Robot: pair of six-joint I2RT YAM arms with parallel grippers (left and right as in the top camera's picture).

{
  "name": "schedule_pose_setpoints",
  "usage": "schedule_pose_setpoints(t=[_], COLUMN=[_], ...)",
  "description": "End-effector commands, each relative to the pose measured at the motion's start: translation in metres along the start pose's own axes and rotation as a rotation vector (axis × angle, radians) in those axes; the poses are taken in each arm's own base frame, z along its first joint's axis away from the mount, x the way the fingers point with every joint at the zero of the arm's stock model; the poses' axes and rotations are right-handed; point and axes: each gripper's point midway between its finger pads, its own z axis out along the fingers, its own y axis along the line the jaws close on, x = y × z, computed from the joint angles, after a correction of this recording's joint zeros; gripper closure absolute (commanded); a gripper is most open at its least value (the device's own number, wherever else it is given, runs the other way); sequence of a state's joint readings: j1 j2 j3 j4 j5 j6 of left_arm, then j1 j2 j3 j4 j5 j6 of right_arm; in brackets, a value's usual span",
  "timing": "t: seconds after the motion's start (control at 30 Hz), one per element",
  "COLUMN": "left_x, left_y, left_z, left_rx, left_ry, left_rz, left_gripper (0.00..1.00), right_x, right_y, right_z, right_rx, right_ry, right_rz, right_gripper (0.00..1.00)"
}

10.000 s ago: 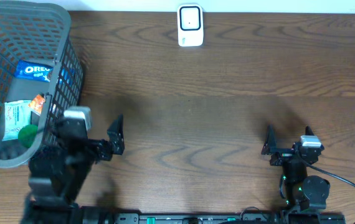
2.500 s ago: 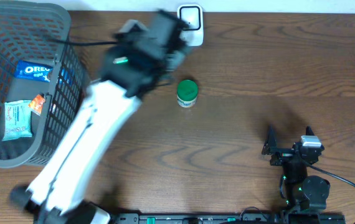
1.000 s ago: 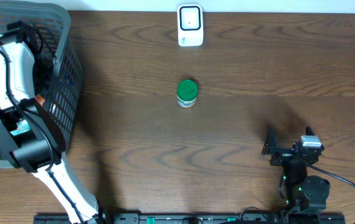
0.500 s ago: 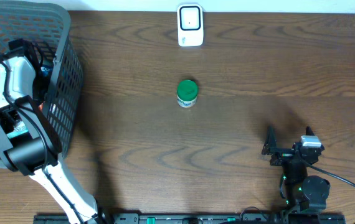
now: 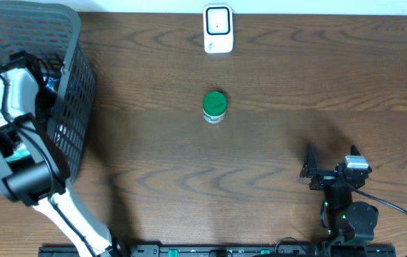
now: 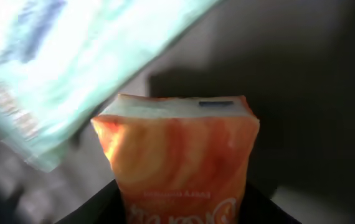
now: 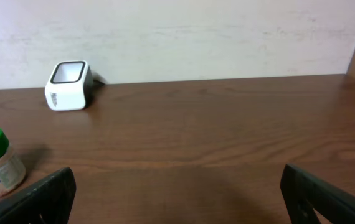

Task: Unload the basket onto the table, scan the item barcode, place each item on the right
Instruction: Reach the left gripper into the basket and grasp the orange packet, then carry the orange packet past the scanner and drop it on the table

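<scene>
Packet [image 6: 179, 163] in orange wrap, plain at left wrist, unseen overhead.

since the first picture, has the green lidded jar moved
Yes: the jar went from inside the basket rightward onto the table, now near the scanner.

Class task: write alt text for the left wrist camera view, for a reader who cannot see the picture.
An orange packet fills the centre of a blurry close-up, its lower part cut off by the frame. A pale green and white packet lies tilted across the upper left, against a dark background.
</scene>
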State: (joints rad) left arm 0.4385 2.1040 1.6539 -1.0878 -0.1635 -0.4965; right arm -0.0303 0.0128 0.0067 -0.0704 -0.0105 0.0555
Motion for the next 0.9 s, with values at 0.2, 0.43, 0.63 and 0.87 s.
schedule_pose_setpoints(t=[0.2,0.43,0.63,0.87], left_x=[-0.022,0.094,0.22,0.347], left_y=[0.05,0.001,-0.108,-0.234], left_z=[-0.26,-0.39,-0.406,-0.335], left_rx=[0.429,0.866,1.032,0.942], left_ry=[-0.556,-0.725,-0.618,-0.464], left_rz=[-0.162,0.084,0.472,0.708], left_gripper=[0.51,0.51,0.51,0.51], right_x=[0.001,0.001,0.001,0.001], right_y=[0.001,0.001,0.001,0.001], right_z=[0.0,0.0,0.0,0.0], right_rx=[-0.004,-0.004,-0.004,-0.004], right_ry=[0.003,0.003,0.003,0.003], right_rz=[-0.012,-0.012,-0.012,-0.012], right_gripper=[0.01,0.01,0.01,0.01])
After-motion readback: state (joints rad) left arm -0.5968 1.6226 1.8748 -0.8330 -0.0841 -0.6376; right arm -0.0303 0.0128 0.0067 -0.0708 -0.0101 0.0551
